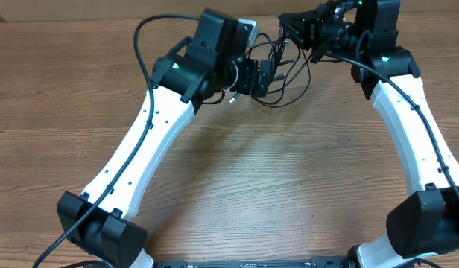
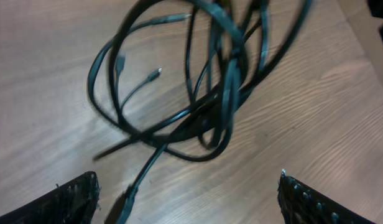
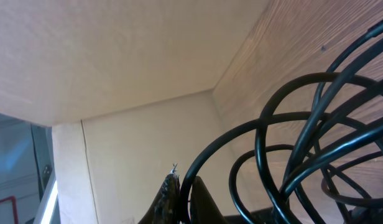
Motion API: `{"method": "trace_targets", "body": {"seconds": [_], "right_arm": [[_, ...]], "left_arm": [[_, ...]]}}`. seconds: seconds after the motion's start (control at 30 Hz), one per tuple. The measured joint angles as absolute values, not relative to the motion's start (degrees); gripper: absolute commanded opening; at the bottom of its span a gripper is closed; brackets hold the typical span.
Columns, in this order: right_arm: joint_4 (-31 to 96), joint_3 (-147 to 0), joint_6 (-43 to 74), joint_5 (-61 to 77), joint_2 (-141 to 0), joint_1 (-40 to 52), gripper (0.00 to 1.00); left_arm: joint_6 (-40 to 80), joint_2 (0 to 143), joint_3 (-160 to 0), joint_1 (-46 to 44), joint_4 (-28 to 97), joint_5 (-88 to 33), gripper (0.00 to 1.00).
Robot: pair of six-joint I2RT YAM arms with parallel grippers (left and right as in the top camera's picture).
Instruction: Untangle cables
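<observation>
A tangle of thin black cables [image 1: 287,71] hangs in the air above the far middle of the wooden table. In the left wrist view the cables [image 2: 210,93] form loops in the air above the wood, with small plug ends [image 2: 155,74] sticking out. My left gripper [image 2: 188,200] is open just in front of the tangle, fingers [image 2: 73,199] wide apart. One dark plug end [image 2: 124,205] lies between them, untouched. My right gripper [image 3: 185,193] is shut on one cable, and black loops [image 3: 291,143] hang from it above the table. From overhead the right gripper [image 1: 293,30] is at the far edge, lifted.
Both white arms reach in from the near corners, the left arm [image 1: 140,156] and the right arm [image 1: 423,126]. Thicker black wires [image 1: 144,52] run along each arm. A pale wall panel [image 3: 117,62] stands behind the table's far edge.
</observation>
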State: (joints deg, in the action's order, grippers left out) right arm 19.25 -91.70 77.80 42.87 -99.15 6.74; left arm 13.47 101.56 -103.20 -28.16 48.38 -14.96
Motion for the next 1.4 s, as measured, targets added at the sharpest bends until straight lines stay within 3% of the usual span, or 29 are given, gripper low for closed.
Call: {"method": "trace_targets", "body": {"seconds": [0.17, 0.3, 0.6, 0.7, 0.77, 0.8, 1.2, 1.4], "right_arm": [[19.1, -91.7, 78.3, 44.9, -99.2, 6.7, 0.04], [19.1, -91.7, 78.8, 46.2, -99.2, 6.7, 0.04], [19.1, -91.7, 79.2, 46.6, -99.2, 6.9, 0.04], [19.1, -91.7, 79.3, 46.6, -99.2, 7.1, 0.04], [19.1, -91.7, 79.3, 46.6, -99.2, 7.4, 0.04], [19.1, -91.7, 79.3, 46.6, -99.2, 7.6, 0.04], [20.2, -91.7, 79.0, 47.0, -99.2, 8.1, 0.04], [25.8, -91.7, 72.8, 45.4, -99.2, 8.1, 0.04]], "left_arm": [[9.3, 101.6, -103.2, -28.4, 46.7, -14.3, 0.86], [8.1, 102.2, -103.2, -28.4, 45.8, -15.1, 0.73], [7.2, 105.4, -103.2, -28.4, 43.5, -20.0, 0.78], [7.1, 105.4, -103.2, -28.4, 42.8, -20.7, 0.58], [7.2, 105.4, -103.2, -28.4, 42.7, -20.9, 0.17], [7.0, 105.4, -103.2, -28.4, 42.6, -21.0, 0.04], [6.9, 105.4, -103.2, -28.4, 42.7, -21.1, 0.04], [6.9, 105.4, -103.2, -27.5, 48.3, -20.8, 0.04]]}}
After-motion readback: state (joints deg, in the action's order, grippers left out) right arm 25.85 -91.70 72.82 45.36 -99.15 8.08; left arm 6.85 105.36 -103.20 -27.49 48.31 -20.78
